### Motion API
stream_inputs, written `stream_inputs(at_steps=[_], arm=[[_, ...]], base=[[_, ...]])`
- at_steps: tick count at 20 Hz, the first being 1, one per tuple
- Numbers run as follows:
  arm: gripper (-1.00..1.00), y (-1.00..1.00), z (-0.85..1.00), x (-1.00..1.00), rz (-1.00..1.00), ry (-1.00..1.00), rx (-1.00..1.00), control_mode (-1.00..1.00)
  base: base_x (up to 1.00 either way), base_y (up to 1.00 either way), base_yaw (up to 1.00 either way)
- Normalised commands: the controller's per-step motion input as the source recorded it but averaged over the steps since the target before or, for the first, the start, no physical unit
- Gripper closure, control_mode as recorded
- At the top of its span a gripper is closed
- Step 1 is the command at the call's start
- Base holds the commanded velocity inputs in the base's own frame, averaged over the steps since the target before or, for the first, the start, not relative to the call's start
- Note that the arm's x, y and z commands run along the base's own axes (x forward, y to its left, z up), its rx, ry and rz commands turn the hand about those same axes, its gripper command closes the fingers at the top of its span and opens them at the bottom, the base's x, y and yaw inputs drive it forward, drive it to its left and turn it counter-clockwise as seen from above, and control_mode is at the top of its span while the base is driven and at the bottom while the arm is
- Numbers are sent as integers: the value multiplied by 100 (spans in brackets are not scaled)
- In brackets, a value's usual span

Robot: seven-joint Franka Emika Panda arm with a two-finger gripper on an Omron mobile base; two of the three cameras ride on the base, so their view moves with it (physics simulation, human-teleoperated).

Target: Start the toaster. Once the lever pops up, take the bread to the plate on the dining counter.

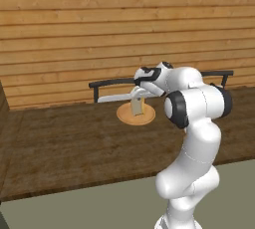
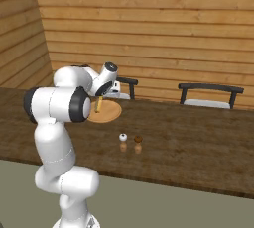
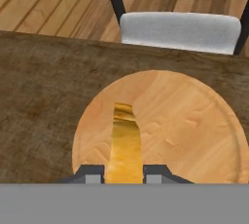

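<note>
Gripping one bread (image 3: 124,142) slice edge-on, the claw (image 3: 124,173) hung over one plate (image 3: 194,121); two chairs (image 2: 211,95) flanked the desk (image 2: 188,142).

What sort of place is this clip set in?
Most likely a simulated dining area of a kitchen: a long dark wood-grain dining counter with grey-seated chairs behind it, a wooden plate with a bread slice held over it, and small shakers, all against plank walls.

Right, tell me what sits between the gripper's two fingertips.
The bread, held edge-on between the fingertips above the plate, as the hand view shows. The gripper is shut on it.
</note>
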Motion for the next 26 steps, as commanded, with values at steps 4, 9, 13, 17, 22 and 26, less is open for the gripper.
stream_inputs(at_steps=[4,9,13,17,22,26], arm=[[-100,-8,0,0,0,0,0,-100],[-100,-23,11,0,0,0,0,-100],[-100,-23,6,-4,0,0,0,-100],[-100,-31,12,-44,-2,0,-1,-100],[-100,-20,19,-95,-10,-2,-5,-100],[-100,0,39,-79,-17,0,-11,-100]], base=[[0,0,0],[0,0,0],[0,0,0],[0,0,0],[0,0,0],[0,0,0]])
